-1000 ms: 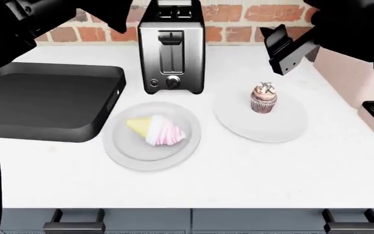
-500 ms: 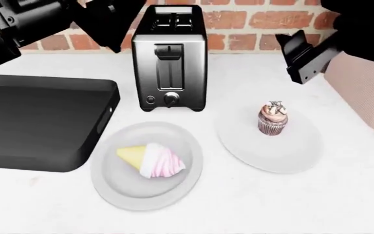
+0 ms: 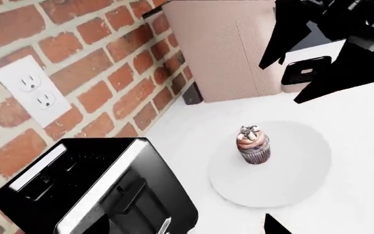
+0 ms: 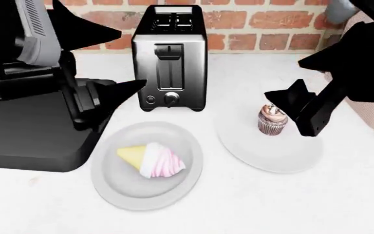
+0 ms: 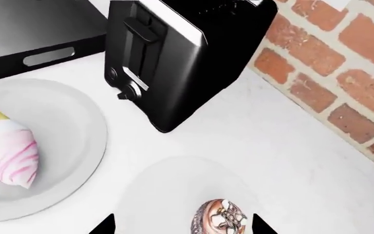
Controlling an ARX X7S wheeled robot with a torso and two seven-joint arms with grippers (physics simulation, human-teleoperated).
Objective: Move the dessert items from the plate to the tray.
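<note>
The chocolate cupcake [image 4: 271, 120] stands on the right white plate [image 4: 284, 156]. My right gripper [image 4: 284, 80] hangs open just above and behind it. In the right wrist view the cupcake [image 5: 223, 220] lies between the spread fingertips [image 5: 106, 225], untouched. The pink-and-white ice cream cone [image 4: 151, 160] lies on its side on the left plate [image 4: 109, 185]. Over the right edge of the black tray [image 4: 25, 131], beside the toaster, my left gripper [image 4: 132, 58] is open and empty. The left wrist view shows one fingertip [image 3: 271, 227] and the cupcake [image 3: 253, 146] farther off.
A black-and-steel toaster [image 4: 169, 58] stands between the tray and the cupcake plate, against the brick wall. A pink appliance [image 3: 233, 48] fills the counter's right end. A wall outlet [image 3: 31, 90] is behind the toaster.
Both arms have come down into view. The left gripper dropped to the tray's right edge beside the toaster. The right gripper lowered to just above the cupcake.
</note>
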